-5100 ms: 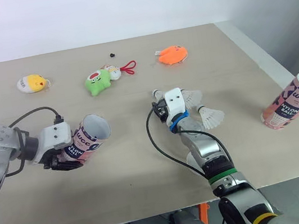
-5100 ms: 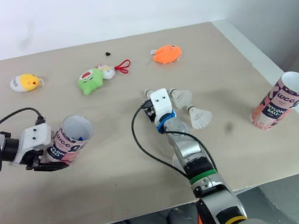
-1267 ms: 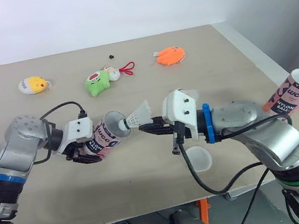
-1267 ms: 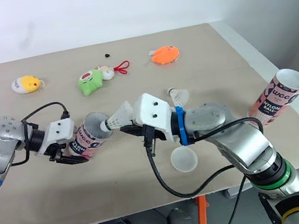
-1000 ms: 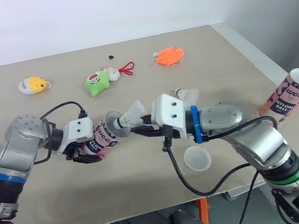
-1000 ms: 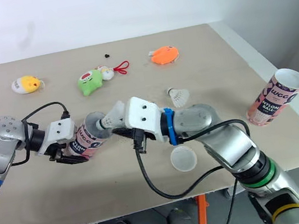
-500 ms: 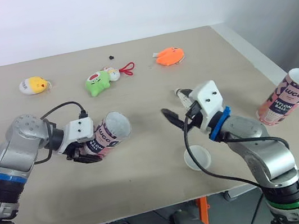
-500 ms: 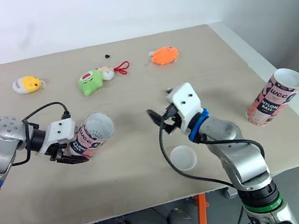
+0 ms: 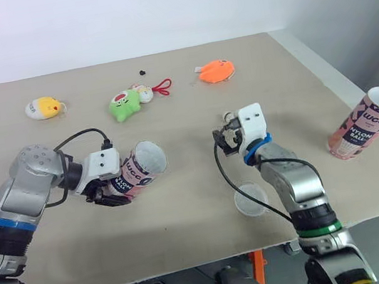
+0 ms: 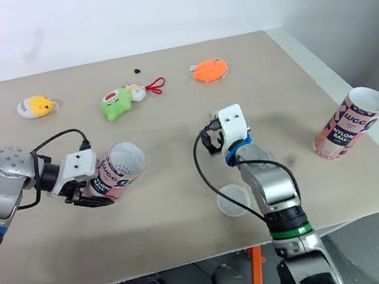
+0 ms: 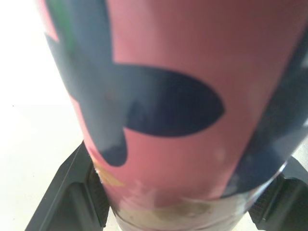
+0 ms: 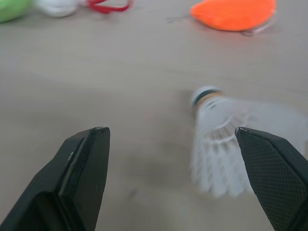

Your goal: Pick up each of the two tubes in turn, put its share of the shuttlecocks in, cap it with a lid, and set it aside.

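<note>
Tan bench (image 9: 295, 82), white wall (image 9: 154, 10). My left end effector (image 9: 104, 191): clamps pink tube (image 9: 140, 171), mouth tilted rightward for loading. My right end effector (image 12: 171, 132): spread wide, aimed at shuttlecock (image 12: 219, 139).

1 pink tube (image 9: 139, 171) was tilted, mouth open; the other tube (image 9: 367, 125) stood well apart. 1 shuttlecock (image 12: 219, 144) and 1 clear lid (image 9: 250, 198) lay between them.

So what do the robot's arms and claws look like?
Silver-grey, with looping black cables and white boxy wrist housings. The left arm has a blue band; the right arm blue, green and yellow rings. The left claw and right claw are black.
</note>
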Robot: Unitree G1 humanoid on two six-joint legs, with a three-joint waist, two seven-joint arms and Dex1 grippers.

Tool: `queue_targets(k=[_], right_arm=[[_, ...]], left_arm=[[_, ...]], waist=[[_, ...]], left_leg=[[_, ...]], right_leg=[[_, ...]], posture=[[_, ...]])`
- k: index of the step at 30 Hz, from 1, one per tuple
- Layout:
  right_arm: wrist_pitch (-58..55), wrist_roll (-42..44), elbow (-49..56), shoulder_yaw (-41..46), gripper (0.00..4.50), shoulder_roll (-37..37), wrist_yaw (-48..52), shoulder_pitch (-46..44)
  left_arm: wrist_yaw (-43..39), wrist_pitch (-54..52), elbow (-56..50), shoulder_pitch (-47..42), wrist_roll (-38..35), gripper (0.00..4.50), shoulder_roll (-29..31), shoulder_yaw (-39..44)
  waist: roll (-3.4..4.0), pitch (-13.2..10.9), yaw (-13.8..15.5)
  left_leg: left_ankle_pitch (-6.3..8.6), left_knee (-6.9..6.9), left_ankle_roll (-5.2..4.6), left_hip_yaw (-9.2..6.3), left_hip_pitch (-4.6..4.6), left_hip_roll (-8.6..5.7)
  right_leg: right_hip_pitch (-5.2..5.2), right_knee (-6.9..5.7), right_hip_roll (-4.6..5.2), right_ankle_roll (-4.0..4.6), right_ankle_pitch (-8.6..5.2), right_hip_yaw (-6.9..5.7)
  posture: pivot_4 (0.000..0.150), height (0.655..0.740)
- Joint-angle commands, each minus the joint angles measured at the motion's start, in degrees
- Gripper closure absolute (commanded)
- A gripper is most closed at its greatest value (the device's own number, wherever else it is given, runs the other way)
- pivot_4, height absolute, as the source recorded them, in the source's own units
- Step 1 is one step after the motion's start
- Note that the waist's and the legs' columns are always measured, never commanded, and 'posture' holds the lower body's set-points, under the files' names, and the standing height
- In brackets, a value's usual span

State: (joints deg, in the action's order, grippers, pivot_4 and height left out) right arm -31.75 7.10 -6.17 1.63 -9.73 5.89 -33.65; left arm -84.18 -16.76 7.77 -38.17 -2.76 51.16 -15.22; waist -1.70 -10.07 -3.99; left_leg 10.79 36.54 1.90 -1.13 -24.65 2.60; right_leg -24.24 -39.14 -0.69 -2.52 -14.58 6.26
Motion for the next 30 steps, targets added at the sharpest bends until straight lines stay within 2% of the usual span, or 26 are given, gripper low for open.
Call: queue_targets(k=[1,6,7,8,9,11,14,18,21,24,30], right_arm=[[3.7,1.6,-4.5,4.0,0.86,1.1,-1.4,-4.0],[5.5,1.9,-7.4,4.9,3.26,1.4,-0.9,-5.3],[5.7,2.0,-7.4,4.9,3.9,1.5,-0.8,-5.2],[5.8,2.1,-7.2,4.8,4.26,1.5,-0.7,-5.0],[5.9,2.3,-6.7,4.7,4.41,1.4,-0.3,-4.8],[6.1,2.9,-4.6,4.4,4.41,1.0,1.2,-4.2],[6.4,7.4,5.7,2.1,4.41,-1.7,11.2,-4.1],[-2.1,21.8,27.3,-2.1,4.41,-10.3,29.4,-4.2],[-10.6,28.1,35.4,-5.8,4.41,-18.8,37.4,-5.8],[-10.5,25.3,36.8,-10.5,4.41,-22.2,39.1,-6.4],[-4.5,14.4,33.5,-19.9,4.41,-22.3,38.8,-7.5]], left_arm=[[0.1,-0.5,-1.3,-0.1,-0.5,1.53,0.4,0.9],[0.4,-1.2,-2.3,1.0,-0.9,1.53,1.0,1.4],[0.4,-1.2,-2.4,1.1,-0.9,1.53,1.0,1.5],[0.5,-1.3,-2.5,1.2,-0.9,1.53,1.0,1.5],[0.6,-1.4,-2.5,1.3,-0.9,1.53,1.0,1.6],[0.7,-1.5,-2.6,1.3,-0.9,1.53,1.0,1.6],[0.9,-1.6,-2.8,1.5,-1.0,1.53,1.0,1.8],[0.8,-1.5,-2.8,1.8,-1.1,1.53,1.2,1.9],[0.7,-1.3,-2.5,1.7,-1.0,1.53,1.0,1.7],[0.9,-1.1,-2.3,1.7,-0.9,1.53,0.8,1.7],[1.4,-1.4,-2.9,2.2,-1.1,1.53,0.8,1.7]], waist=[[0.0,0.0,0.0],[0.01,0.0,-0.1],[0.02,0.0,-0.2],[0.03,0.0,-0.2],[0.03,0.0,-0.2],[0.03,0.0,-0.2],[0.09,-0.1,-0.2],[0.39,-0.2,-0.2],[0.31,-0.2,-0.2],[0.24,-0.2,-0.2],[0.24,-0.2,-0.2]], left_leg=[[0.0,-0.01,0.0,-0.01,-0.01,0.0],[0.0,-0.05,0.0,-0.02,-0.02,0.0],[0.0,-0.06,0.0,-0.02,-0.02,0.0],[0.0,-0.06,0.0,-0.02,-0.02,0.0],[0.0,-0.06,0.0,-0.02,-0.01,0.0],[0.0,-0.06,0.0,-0.02,0.0,0.01],[0.0,-0.06,0.0,-0.02,-0.01,0.0],[0.03,-0.06,-0.05,-0.05,-0.13,-0.02],[0.07,-0.1,-0.11,-0.18,-0.07,0.02],[0.07,-0.05,-0.11,-0.25,-0.04,0.03],[0.04,0.03,-0.1,-0.11,0.0,0.04]], right_leg=[[0.0,0.0,0.0,0.01,0.0,-0.01],[-0.01,0.01,0.0,0.05,-0.02,-0.01],[-0.01,0.01,0.0,0.05,-0.02,0.0],[-0.02,0.01,0.0,0.05,-0.02,-0.01],[-0.02,0.01,-0.01,0.04,-0.02,0.0],[-0.02,0.01,-0.01,0.04,-0.02,-0.01],[-0.02,0.01,-0.01,0.02,-0.02,-0.01],[-0.11,0.01,0.01,-0.07,-0.1,0.0],[-0.02,0.0,-0.02,0.05,-0.19,-0.17],[0.04,0.0,-0.02,0.1,-0.19,-0.25],[0.0,-0.01,-0.02,0.1,-0.04,-0.16]], posture=[[0.15,0.74],[0.15,0.74],[0.15,0.74],[0.15,0.74],[0.15,0.74],[0.15,0.74],[0.15,0.74],[0.15,0.74],[0.15,0.74],[0.15,0.74],[0.15,0.74]])
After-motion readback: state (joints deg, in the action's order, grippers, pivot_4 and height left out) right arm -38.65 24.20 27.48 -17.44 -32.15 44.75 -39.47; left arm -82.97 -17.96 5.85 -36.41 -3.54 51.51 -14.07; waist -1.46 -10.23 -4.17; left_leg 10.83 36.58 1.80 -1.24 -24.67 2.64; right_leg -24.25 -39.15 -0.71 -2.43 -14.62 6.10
